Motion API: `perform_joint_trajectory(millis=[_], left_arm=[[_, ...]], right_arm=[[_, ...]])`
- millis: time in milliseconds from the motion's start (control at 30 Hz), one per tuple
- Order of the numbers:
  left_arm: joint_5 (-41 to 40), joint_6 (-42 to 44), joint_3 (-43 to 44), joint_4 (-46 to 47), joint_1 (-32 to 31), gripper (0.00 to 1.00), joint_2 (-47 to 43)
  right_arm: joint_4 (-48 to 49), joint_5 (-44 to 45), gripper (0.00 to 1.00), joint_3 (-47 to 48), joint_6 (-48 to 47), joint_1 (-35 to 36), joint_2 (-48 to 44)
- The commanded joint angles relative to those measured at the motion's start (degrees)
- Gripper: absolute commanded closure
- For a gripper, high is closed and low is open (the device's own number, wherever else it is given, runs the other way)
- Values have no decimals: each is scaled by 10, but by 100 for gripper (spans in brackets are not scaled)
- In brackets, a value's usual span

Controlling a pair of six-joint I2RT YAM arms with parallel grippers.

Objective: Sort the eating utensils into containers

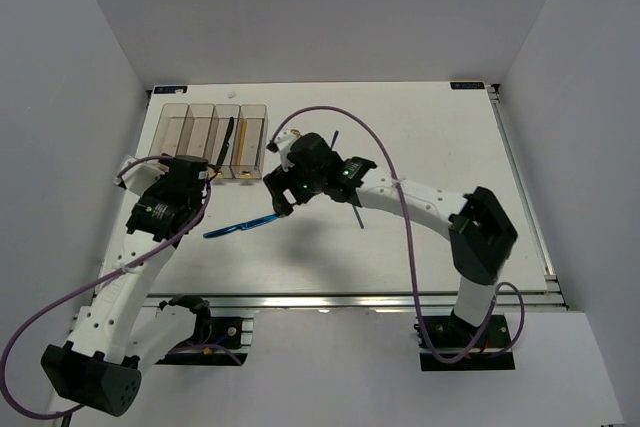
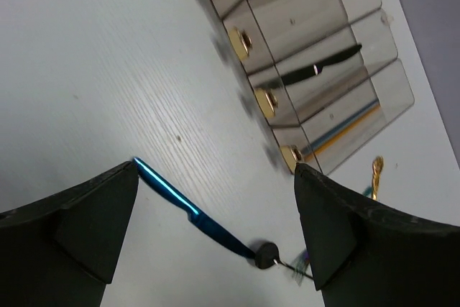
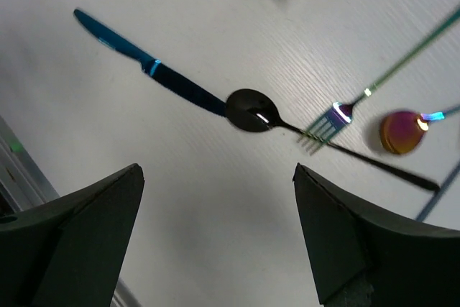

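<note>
The four joined clear bins (image 1: pixel 210 132) stand at the back left and also show in the left wrist view (image 2: pixel 316 41). A black knife (image 2: pixel 320 68) leans in the third bin, and orange and blue chopsticks (image 2: pixel 345 126) lie in the fourth. A blue knife (image 1: pixel 238 226) lies on the table, its handle meeting a black spoon (image 3: pixel 251 111). A green fork (image 3: pixel 338 116) and a gold spoon (image 3: pixel 399 132) lie beside them. My left gripper (image 2: pixel 215 170) is open and empty above the blue knife (image 2: pixel 187 208). My right gripper (image 3: pixel 215 170) is open and empty just short of the black spoon.
A thin blue stick (image 1: pixel 335 137) lies on the table behind the right wrist, and a dark slim piece (image 1: pixel 355 215) lies just in front of that arm. White walls close in the table on the left, back and right. A purple cable (image 1: pixel 330 112) loops over the right arm.
</note>
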Motion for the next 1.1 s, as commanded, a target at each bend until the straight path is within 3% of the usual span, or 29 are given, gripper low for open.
perform_joint_trajectory(millis=[0, 200, 267, 367, 467, 667, 867, 1067], left_arm=[[-130, 56, 58, -35, 1, 2, -7], [-69, 295, 45, 122, 0, 2, -51], [-61, 324, 25, 150, 0, 2, -73], [-54, 346, 2, 175, 1, 2, -90], [-50, 367, -12, 186, 1, 2, -93], [-53, 389, -20, 185, 0, 2, -104], [-34, 392, -33, 193, 1, 2, -152], [-19, 393, -52, 202, 0, 2, -160]], right_arm=[[-9, -107, 11, 77, -166, 3, 72], [-74, -171, 11, 259, -278, 10, 234], [-75, -158, 11, 281, -324, 24, 269], [-105, -148, 12, 347, -361, 43, 320], [-142, -156, 22, 407, -401, 61, 362], [-111, -163, 27, 406, -426, 86, 386], [-144, -190, 36, 485, -430, 85, 461], [-97, -216, 38, 480, -410, 69, 473]])
